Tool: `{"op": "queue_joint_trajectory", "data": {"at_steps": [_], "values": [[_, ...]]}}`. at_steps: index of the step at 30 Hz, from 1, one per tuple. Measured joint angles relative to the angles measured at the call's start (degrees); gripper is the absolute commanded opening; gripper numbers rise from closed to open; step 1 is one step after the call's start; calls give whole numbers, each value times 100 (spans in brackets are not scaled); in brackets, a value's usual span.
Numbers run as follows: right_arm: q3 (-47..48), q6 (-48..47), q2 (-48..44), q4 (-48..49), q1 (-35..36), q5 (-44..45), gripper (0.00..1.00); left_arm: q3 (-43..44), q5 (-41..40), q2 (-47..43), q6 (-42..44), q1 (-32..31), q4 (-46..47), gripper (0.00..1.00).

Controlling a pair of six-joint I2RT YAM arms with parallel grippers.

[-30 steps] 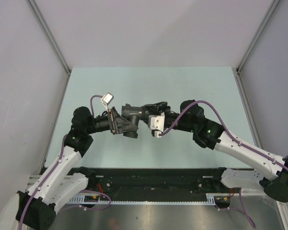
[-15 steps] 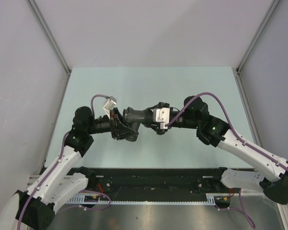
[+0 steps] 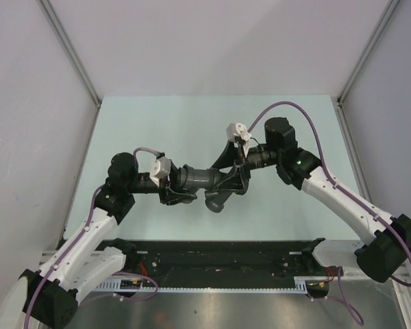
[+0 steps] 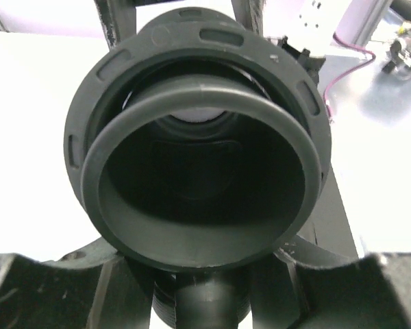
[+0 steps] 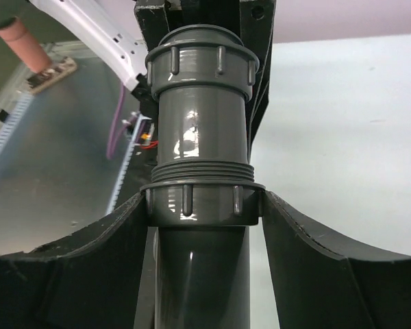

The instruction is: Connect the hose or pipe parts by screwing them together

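Your left end effector [image 3: 171, 184] is clenched on a glossy grey branched fitting [image 3: 195, 176], held above the bench [image 3: 192, 123]. At the assembly's other end, your right end effector [image 3: 234, 177] grips the other fitting [image 3: 216, 199] by its ribbed collar. Bare thread ridges show beside that collar.

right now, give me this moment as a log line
left claw: shut on branched fitting | right claw: shut on other fitting | state: mated, thread showing

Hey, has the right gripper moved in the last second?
Yes. The right gripper, closed on the pipe parts, has rolled over: its white wrist camera swung from the near side up toward the table's far edge.
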Motion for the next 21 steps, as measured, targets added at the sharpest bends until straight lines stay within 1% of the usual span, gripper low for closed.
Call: {"op": "queue_joint_trajectory", "data": {"at_steps": [1, 2, 3, 4, 6, 7, 8, 12, 17, 21], "values": [[0, 186, 59, 42, -59, -142, 36, 7, 37, 50, 85, 0, -2, 0], [0, 358, 96, 52, -111, -245, 42, 24, 70, 109, 151, -4, -4, 0], [-2, 468, 105, 24, -140, -251, 60, 48, 105, 173, 184, -13, -4, 0], [-2, 522, 87, -31, -164, -221, 66, 74, 129, 236, 184, -22, 9, 0], [-2, 516, 13, -127, -170, -127, 76, 96, 107, 269, 136, -48, 42, 0], [-2, 507, -48, -192, -166, -59, 98, 96, 81, 256, 44, -70, 81, 0], [-2, 472, -136, -260, -151, 39, 100, 96, 31, 236, -48, -105, 136, 0], [-2, 188, -603, -365, -101, 584, 100, 96, -313, 79, -592, -177, 284, 0], [-2, -372, -1187, -339, -87, 1349, 100, 96, -695, -251, -1532, -177, 354, 0], [-160, -1182, -1609, -57, -81, 1906, 100, 133, -1003, -391, -2533, -138, 407, 0]]}}
